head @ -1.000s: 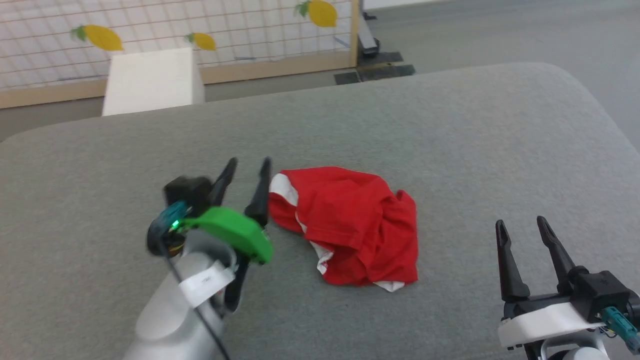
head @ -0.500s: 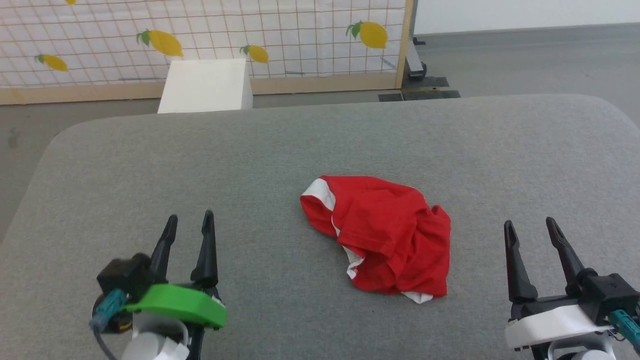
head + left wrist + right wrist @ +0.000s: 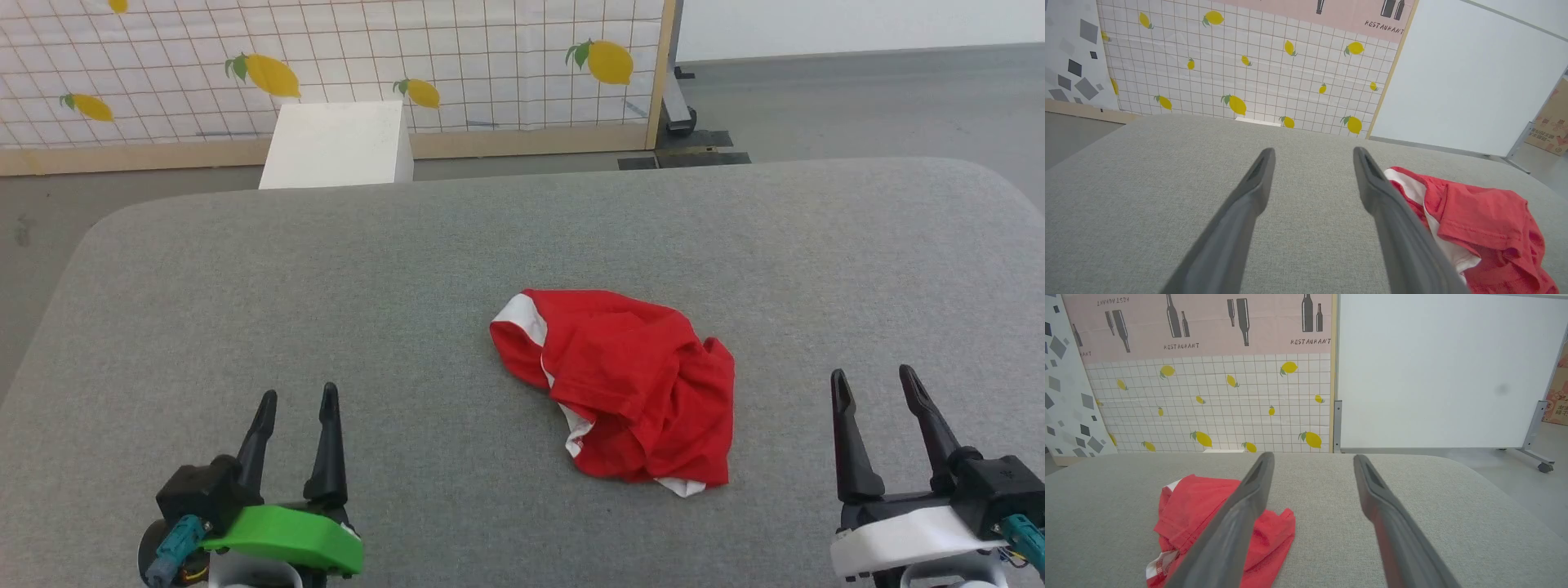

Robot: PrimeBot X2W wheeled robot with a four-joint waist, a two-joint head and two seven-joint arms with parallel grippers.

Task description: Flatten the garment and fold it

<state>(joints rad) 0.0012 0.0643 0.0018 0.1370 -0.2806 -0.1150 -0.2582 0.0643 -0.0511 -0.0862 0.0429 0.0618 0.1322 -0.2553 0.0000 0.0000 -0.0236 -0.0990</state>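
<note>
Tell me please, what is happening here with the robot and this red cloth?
A two-armed robot faces a grey padded table with red shorts lying on it in a crumpled heap, white trim showing at the edges. Nothing holds the shorts at this moment: the left claw and the right claw are open and empty, one on each side of the heap, both apart from it. The flattening and folding are not yet begun.

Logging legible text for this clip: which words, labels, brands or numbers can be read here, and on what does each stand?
"RESTAURANT": on the pink bottle-print wall panel, repeated under the bottle shapes, once upside down.
Markings on the cardboard box: too small and blurred to read.
</note>
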